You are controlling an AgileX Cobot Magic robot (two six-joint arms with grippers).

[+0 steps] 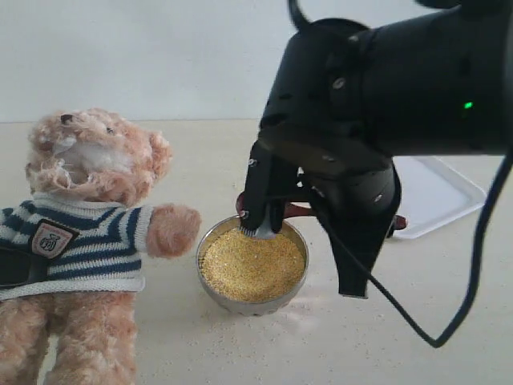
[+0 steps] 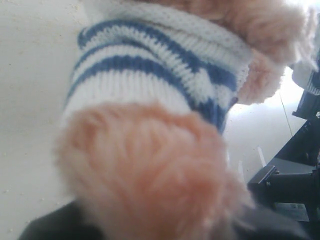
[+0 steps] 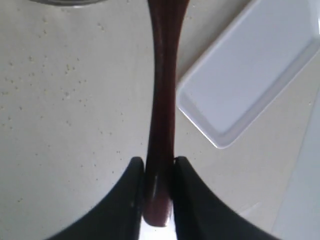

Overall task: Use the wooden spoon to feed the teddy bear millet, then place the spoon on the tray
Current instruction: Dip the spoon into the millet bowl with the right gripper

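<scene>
The teddy bear (image 1: 88,233) stands upright at the left in its striped sweater, and its fur and sweater (image 2: 160,75) fill the left wrist view. My left gripper (image 1: 14,269) is a dark shape at its side, shut on the bear, fingertips buried in fur. The steel bowl (image 1: 210,285) of millet (image 1: 252,269) sits mid-table. My right gripper (image 1: 263,216) hangs to the right of the bowl, shut on the wooden spoon (image 1: 298,211). In the right wrist view, my right gripper (image 3: 159,162) pinches the dark handle (image 3: 162,100). The white tray (image 1: 437,196) lies at the right.
Stray grains (image 1: 321,321) speckle the table in front of the bowl, and stray grains (image 3: 60,80) also lie beside the spoon. The tray (image 3: 250,75) lies just past the handle. A black cable (image 1: 449,321) loops down from the right arm.
</scene>
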